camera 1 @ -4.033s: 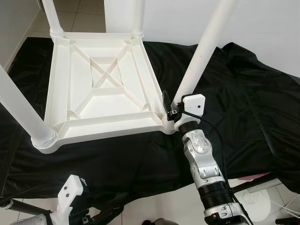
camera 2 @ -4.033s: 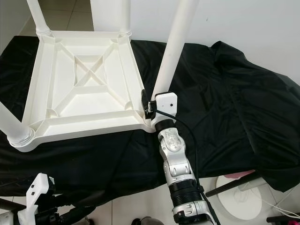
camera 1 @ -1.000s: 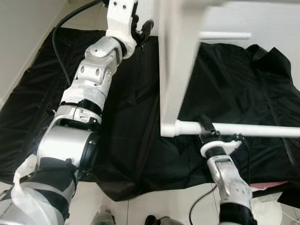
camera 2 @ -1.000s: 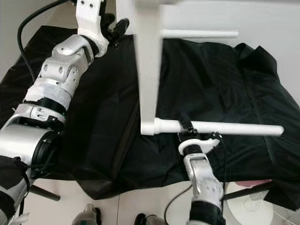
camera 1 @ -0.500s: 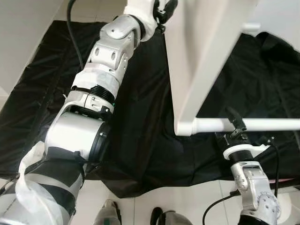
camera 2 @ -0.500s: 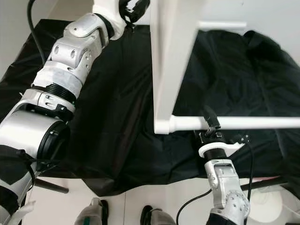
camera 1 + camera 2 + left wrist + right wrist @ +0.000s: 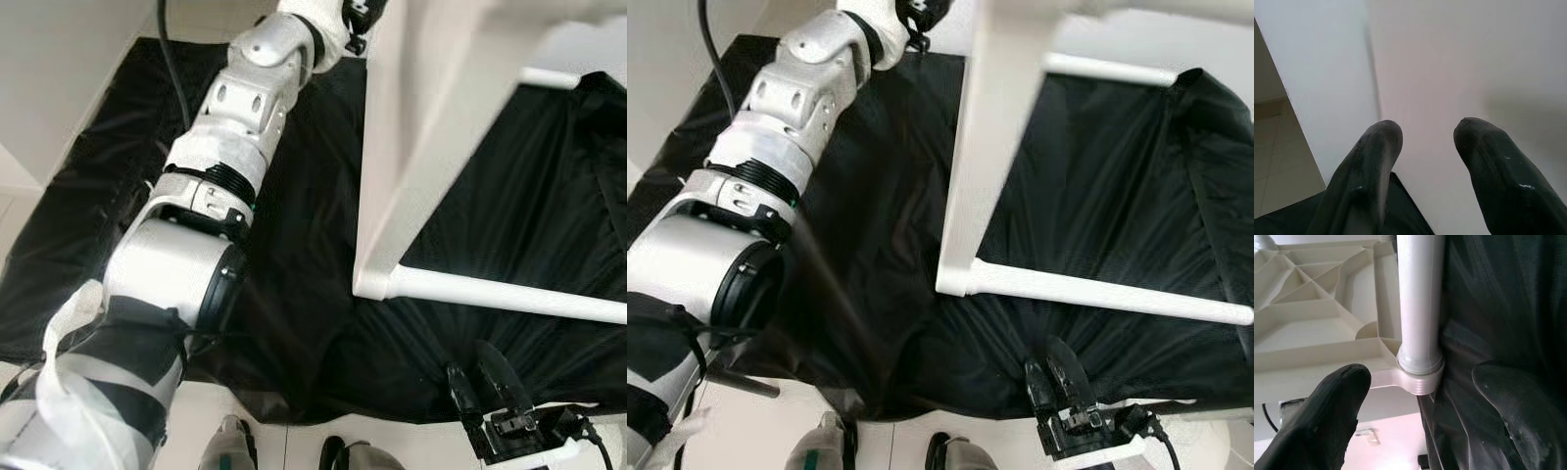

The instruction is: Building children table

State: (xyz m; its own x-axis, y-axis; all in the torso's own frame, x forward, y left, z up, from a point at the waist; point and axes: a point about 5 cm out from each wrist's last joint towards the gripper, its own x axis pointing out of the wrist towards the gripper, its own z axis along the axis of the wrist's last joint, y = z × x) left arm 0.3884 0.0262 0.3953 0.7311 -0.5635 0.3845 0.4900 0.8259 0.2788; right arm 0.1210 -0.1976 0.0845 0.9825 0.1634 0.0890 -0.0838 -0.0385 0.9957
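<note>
The white plastic children's table (image 7: 431,127) stands tipped on its side over the black cloth (image 7: 294,196). One white leg (image 7: 509,294) sticks out level toward the right, and a second leg (image 7: 1107,69) shows higher up. My left gripper (image 7: 355,12) is raised at the tabletop's upper edge. In the left wrist view the left gripper (image 7: 1425,129) is open against a plain white surface. My right gripper (image 7: 467,358) is open below the lower leg, apart from it. The right wrist view shows the leg's collar (image 7: 1420,364) and the ribbed underside (image 7: 1312,308) ahead of its spread fingers.
The black cloth covers a low surface and hangs in folds at its front edge (image 7: 392,392). White floor tiles (image 7: 284,446) lie below that edge. A pale wall (image 7: 59,59) runs along the left side.
My right gripper has let go of the lower leg and dropped away from it. The table has tipped from upside down onto its side, with my left arm raised at its top edge.
</note>
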